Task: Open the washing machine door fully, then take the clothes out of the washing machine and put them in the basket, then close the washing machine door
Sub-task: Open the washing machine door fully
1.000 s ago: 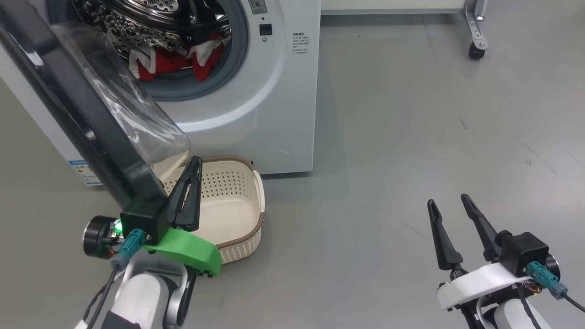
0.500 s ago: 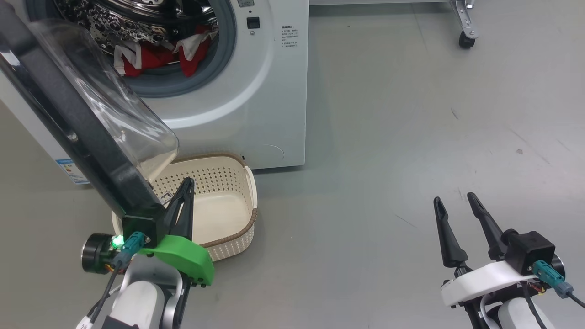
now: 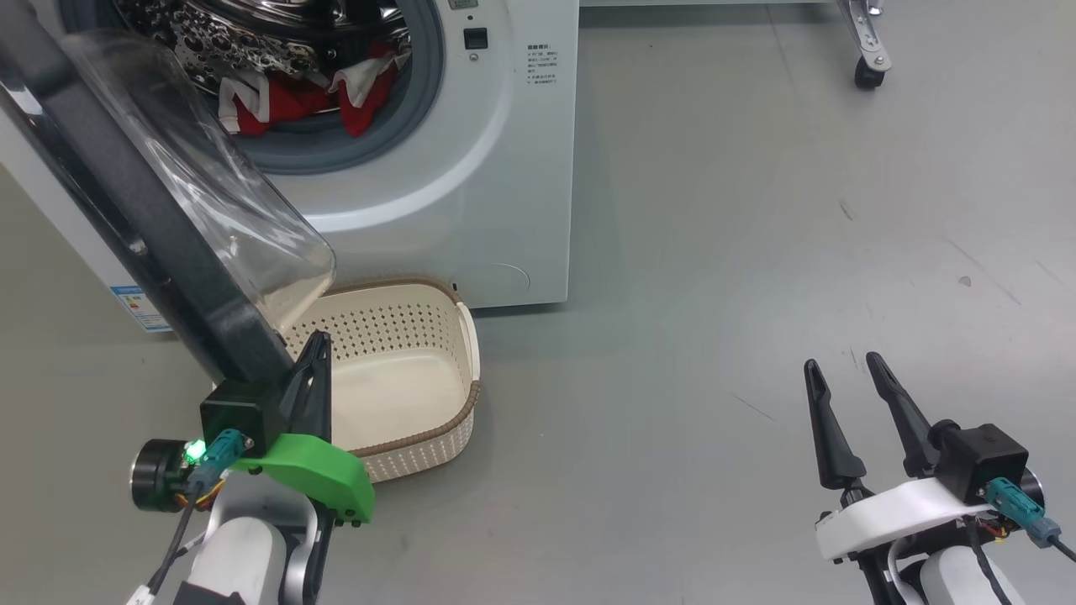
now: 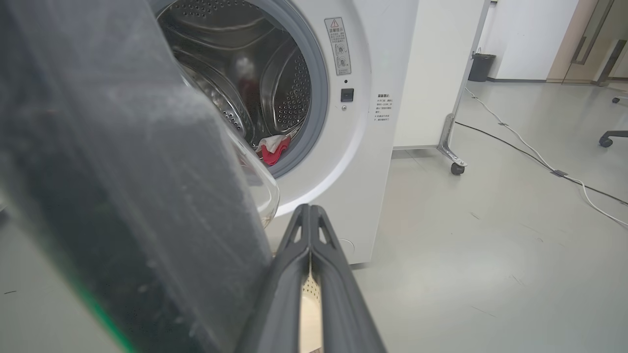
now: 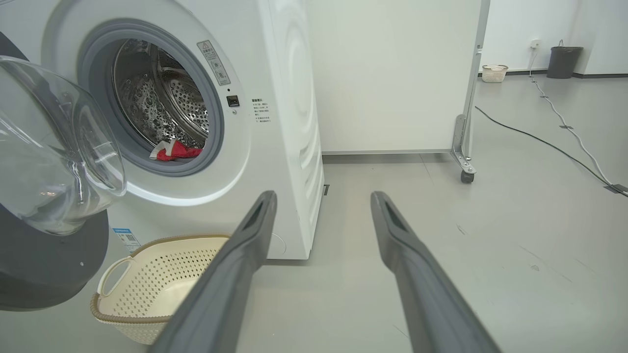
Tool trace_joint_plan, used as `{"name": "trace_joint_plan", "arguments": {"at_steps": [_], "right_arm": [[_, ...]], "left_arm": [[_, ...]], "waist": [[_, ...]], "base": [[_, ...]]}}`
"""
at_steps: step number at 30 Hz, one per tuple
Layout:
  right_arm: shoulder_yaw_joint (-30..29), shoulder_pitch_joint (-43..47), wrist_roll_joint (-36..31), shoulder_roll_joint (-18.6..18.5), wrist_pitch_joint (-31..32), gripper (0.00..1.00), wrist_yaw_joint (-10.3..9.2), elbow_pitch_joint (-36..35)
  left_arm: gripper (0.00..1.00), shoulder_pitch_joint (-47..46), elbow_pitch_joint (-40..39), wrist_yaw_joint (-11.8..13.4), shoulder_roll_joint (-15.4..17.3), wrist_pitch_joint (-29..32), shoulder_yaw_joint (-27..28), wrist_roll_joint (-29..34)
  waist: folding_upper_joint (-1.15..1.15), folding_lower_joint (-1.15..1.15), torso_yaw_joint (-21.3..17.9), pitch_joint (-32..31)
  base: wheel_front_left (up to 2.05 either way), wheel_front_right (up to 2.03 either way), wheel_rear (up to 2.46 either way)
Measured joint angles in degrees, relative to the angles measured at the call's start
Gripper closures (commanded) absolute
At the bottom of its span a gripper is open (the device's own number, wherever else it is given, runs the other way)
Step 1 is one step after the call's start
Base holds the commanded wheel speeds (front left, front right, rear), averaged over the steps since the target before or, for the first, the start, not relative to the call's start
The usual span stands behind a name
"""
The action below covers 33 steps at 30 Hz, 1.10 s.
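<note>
Red clothes [image 3: 286, 97] lie low in drum [image 3: 244, 46] of washer [image 3: 504, 168]. Door [image 3: 126, 218] stands open, its glass bowl [image 3: 227, 202] over basket [image 3: 395, 328] on floor [image 3: 714, 252]. Left tool [image 3: 317, 343] clenched, nothing held, tips just beside door's lower edge. Right tool [image 3: 842, 363] released, empty, well apart over floor.

The drum mouth of the washing machine [image 3: 504, 168] is reachable from the front and right, its lower lip taken up by the clothes [image 3: 286, 101]; the left side is barred by the washing machine door [image 3: 151, 227], swung out over the basket [image 3: 395, 323]. The left hand [image 3: 317, 339] is crowded just beside the door's lower edge, while bare floor [image 3: 714, 294] is seen all round the right hand [image 3: 841, 363].
</note>
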Motion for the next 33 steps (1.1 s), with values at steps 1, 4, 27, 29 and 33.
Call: {"name": "trace_joint_plan", "arguments": {"at_steps": [1,4,27,29,33], "right_arm": [[-0.3,0.0,0.0,0.1,0.0,0.0,0.0,0.0],[-0.5,0.0,-0.2,0.2,0.0,0.0,0.19,0.2],[-1.7,1.3,-1.0,0.3,0.0,0.0,0.78,0.2],[-1.7,1.3,-1.0,0.4,0.0,0.0,0.93,0.2],[-1.7,1.3,-1.2,0.4,0.0,0.0,0.99,0.2]], "left_arm": [[1.0,-0.1,0.3,0.0,0.0,-0.2,-0.1,0.0],[1.0,-0.2,0.9,0.0,-0.2,-0.6,-0.1,0.0],[1.0,-0.8,4.5,0.0,-0.9,-2.5,-1.6,-1.4],[1.0,-0.8,4.9,0.0,-0.9,-2.9,-1.5,-1.7],[1.0,-0.9,5.1,0.0,-0.9,-3.2,-1.3,-1.9]], "waist": [[0.0,0.0,0.1,0.0],[0.0,0.0,0.5,-0.2],[0.0,0.0,9.2,-1.1],[0.0,0.0,10.2,-1.1],[0.0,0.0,12.4,-1.0]], "base": [[0.0,0.0,0.0],[0.0,0.0,0.0],[0.0,0.0,0.0],[0.0,0.0,0.0],[0.0,0.0,0.0]]}}
